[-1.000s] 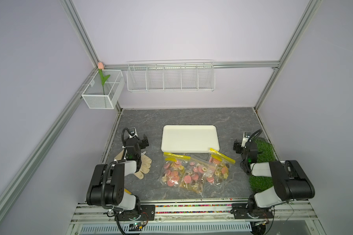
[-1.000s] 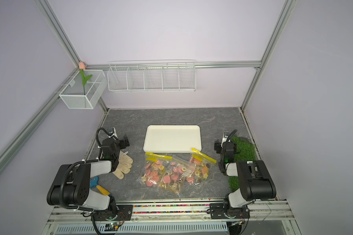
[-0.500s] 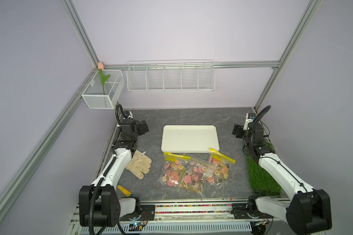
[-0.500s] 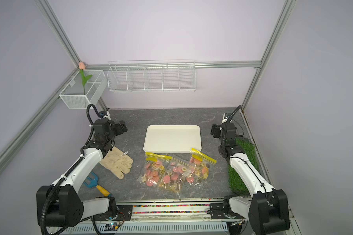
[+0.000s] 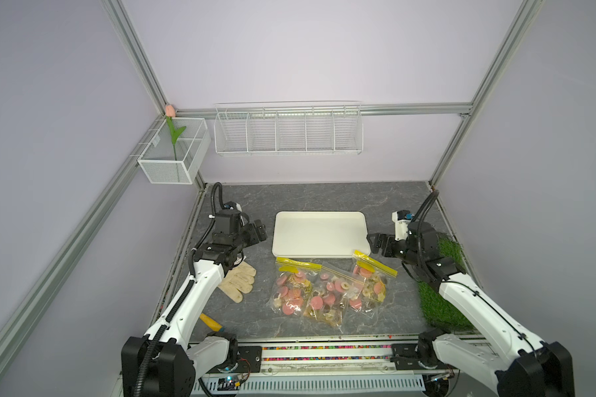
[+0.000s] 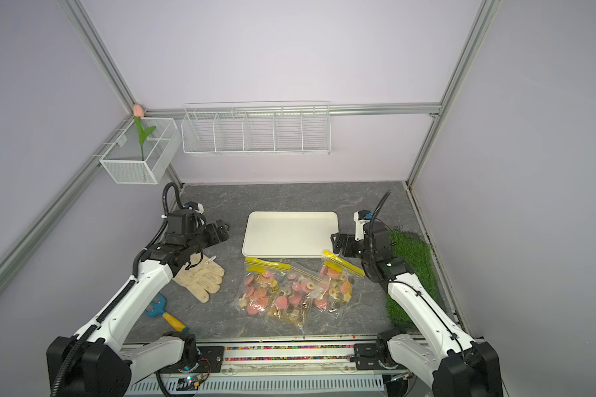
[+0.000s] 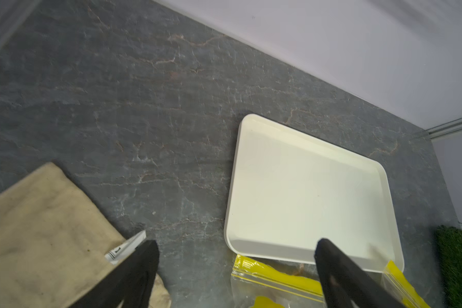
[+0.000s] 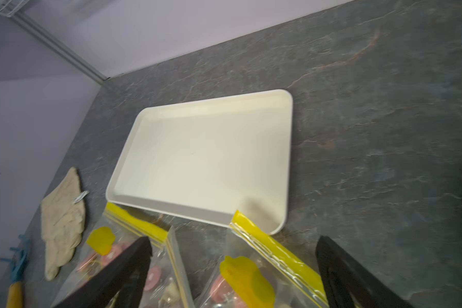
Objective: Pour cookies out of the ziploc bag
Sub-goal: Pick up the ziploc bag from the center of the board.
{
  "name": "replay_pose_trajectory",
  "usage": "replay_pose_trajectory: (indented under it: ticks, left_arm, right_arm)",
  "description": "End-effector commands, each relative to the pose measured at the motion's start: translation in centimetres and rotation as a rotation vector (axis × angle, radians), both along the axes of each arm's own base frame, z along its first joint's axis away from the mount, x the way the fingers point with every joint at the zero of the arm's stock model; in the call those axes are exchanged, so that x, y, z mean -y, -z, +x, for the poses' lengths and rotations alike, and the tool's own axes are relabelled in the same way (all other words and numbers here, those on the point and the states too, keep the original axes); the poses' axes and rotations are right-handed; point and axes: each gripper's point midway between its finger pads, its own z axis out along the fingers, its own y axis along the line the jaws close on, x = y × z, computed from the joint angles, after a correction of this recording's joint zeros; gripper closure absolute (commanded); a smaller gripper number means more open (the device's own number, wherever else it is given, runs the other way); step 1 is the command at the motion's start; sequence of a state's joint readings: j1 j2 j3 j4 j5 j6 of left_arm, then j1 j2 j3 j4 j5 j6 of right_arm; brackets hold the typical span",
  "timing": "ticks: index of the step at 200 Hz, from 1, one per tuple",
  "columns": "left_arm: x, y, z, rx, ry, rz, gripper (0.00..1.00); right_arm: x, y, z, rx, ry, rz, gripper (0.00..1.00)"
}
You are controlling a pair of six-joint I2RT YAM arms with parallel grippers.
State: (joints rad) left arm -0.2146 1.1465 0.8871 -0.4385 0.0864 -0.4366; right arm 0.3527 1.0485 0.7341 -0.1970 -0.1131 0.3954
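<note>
Three clear ziploc bags lie side by side in front of the cream tray [image 5: 320,237]: left bag [image 5: 291,288] with a yellow zip strip, middle bag [image 5: 327,300] with a clear one, right bag [image 5: 370,285] with a yellow one. All hold cookies [image 5: 295,292], pink discs, beige flowers and dark rounds. My left gripper [image 5: 259,232] hangs open and empty beside the tray's left edge, above the table. My right gripper [image 5: 375,243] is open and empty by the tray's near right corner, just behind the right bag's zip strip [image 8: 275,248]. The right wrist view shows pink cookies [image 8: 152,280] under its fingers.
A beige work glove [image 5: 238,282] lies left of the bags, partly under my left arm. A blue toy rake with a yellow handle [image 6: 162,311] lies near the front left. A green grass mat [image 5: 444,292] covers the right side. A wire rack [image 5: 288,132] and mesh box [image 5: 174,154] hang on the walls.
Both arms have unfolded from the front edge, reached up and toward the back, then swung inward. The grippers now flank the tray. The bags have not moved.
</note>
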Motion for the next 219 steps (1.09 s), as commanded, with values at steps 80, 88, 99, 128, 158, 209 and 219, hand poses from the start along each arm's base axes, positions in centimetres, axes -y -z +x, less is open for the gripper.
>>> replay_pose_trajectory:
  ticks: [80, 88, 99, 128, 158, 209, 219]
  left_arm:
    - [3.7, 7.6, -4.8, -0.191, 0.107, -0.21, 0.18]
    - [4.0, 8.1, -4.5, -0.187, 0.111, -0.225, 0.19]
    - [4.6, 8.6, -4.1, -0.19, 0.12, -0.247, 0.2]
    - [5.7, 9.6, -3.0, -0.202, 0.152, -0.28, 0.25]
    - [6.8, 10.7, -2.2, -0.241, 0.188, -0.295, 0.31]
    - [7.5, 12.3, -1.6, -0.26, 0.207, -0.316, 0.38]
    - [7.5, 12.7, -1.6, -0.257, 0.209, -0.317, 0.38]
  right_arm:
    - [-13.0, 3.2, -4.4, -0.199, -0.482, 0.073, 0.13]
    - [-13.7, 3.4, -4.5, -0.194, -0.497, 0.078, 0.13]
    - [-14.5, 3.4, -4.7, -0.19, -0.513, 0.091, 0.13]
    - [-15.2, 3.3, -4.4, -0.188, -0.499, 0.05, 0.13]
    - [-14.4, 3.2, -4.3, -0.164, -0.435, 0.004, 0.1]
    - [-13.3, 2.1, -4.3, -0.119, -0.413, -0.036, 0.09]
    - [-13.1, 2.0, -4.3, -0.113, -0.406, -0.037, 0.09]
